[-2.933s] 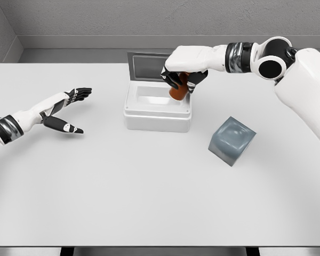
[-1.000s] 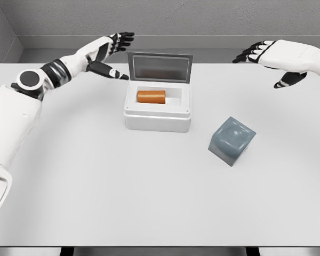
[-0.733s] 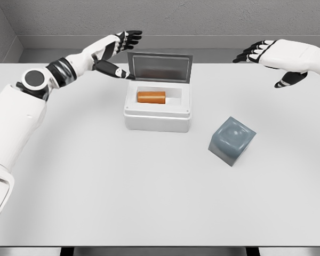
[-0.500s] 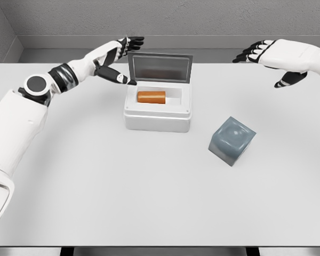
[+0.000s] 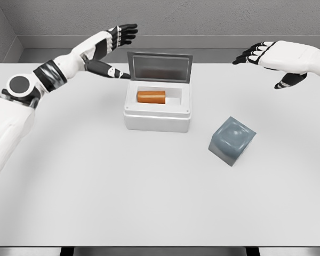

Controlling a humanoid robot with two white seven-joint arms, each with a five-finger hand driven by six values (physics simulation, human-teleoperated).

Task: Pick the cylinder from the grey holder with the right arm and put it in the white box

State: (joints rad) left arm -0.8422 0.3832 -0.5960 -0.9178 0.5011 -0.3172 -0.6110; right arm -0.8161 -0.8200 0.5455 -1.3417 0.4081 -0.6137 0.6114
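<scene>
One job looks finished. Nearest, the grey holder (image 5: pixel 232 140) sits empty on the table (image 5: pixel 96 186). Beyond it, the orange cylinder (image 5: pixel 151 96) lies flat inside the white box (image 5: pixel 158 114), lid (image 5: pixel 160 67) upright. Farther back, both hands hold nothing — right hand (image 5: pixel 272 53) fingers spread well clear, left hand (image 5: pixel 109 45) open beside the lid — perhaps to close it.

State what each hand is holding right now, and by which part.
Nothing is held. The right hand and left hand are both open and in the air; the orange cylinder lies inside the white box.
</scene>
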